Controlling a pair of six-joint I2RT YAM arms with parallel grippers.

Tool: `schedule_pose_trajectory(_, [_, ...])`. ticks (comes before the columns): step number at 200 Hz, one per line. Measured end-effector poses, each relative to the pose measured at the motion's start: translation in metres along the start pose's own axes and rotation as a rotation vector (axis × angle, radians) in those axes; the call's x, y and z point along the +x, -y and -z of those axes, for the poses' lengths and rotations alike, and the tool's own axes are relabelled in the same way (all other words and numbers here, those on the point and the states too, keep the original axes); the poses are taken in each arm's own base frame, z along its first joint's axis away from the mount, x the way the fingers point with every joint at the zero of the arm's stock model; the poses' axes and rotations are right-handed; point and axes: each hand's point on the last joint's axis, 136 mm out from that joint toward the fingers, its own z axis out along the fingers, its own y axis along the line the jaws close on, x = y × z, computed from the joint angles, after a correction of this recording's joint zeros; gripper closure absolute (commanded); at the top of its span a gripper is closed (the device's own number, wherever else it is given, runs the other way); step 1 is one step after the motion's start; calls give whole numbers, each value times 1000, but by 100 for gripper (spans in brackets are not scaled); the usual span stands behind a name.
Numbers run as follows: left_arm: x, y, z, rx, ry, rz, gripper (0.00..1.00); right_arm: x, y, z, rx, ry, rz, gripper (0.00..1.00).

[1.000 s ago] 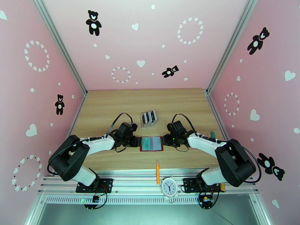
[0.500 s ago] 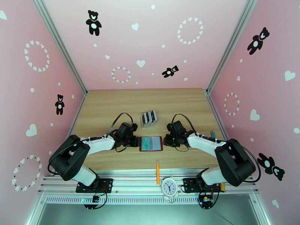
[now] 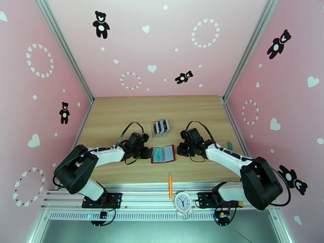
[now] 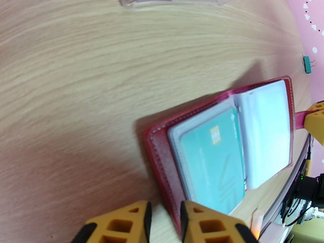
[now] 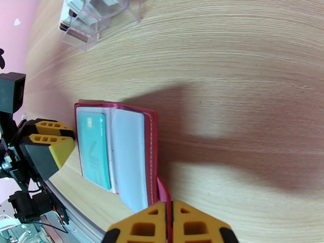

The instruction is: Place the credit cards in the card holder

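The red card holder (image 3: 154, 160) lies open on the table between both arms. A teal credit card (image 4: 206, 158) sits in its left clear pocket, and the right pocket (image 5: 127, 154) looks pale and empty. My left gripper (image 4: 165, 207) has its fingers close together on the holder's left cover edge (image 4: 158, 158), which is raised off the wood. My right gripper (image 5: 169, 207) is shut on the red snap tab (image 5: 162, 193) at the holder's right side. Several more dark and white cards stand in the clear slotted rack (image 3: 160, 127) behind the holder.
An orange pen (image 3: 170, 185) lies near the table's front edge, with a small white clock (image 3: 182, 201) on the rail below it. A teal clip (image 3: 229, 145) sits on the wood at the right. Bare wood stretches behind the rack.
The right arm swung its elbow outward and its gripper moved slightly back, turning the holder's right side away from the front edge. The left gripper stayed put.
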Motion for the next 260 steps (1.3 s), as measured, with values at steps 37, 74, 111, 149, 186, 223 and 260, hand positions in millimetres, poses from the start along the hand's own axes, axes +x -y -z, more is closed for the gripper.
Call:
schedule_pose_trajectory(37, [-1,1,-2,0,-4,-1,72,-5,-13,7,-39,9,12,95])
schedule_pose_trajectory(74, [-2,3,-4,2,-8,-5,72,-9,-33,12,-79,14,47,95])
schedule_pose_trajectory(111, [-2,4,-5,5,-11,-7,72,-7,-56,16,-113,1,94,91])
schedule_pose_trajectory(149, [-2,5,-6,6,-11,-9,71,-8,-83,13,-145,-14,147,86])
schedule_pose_trajectory(186, [-2,5,-6,6,-12,-9,71,-2,-92,-3,-140,-57,154,81])
schedule_pose_trajectory(223, [-2,6,-6,10,-15,-9,71,4,-97,-25,-132,-97,147,72])
schedule_pose_trajectory(260, [-2,7,-7,13,-16,-10,71,4,-106,-45,-135,-121,143,64])
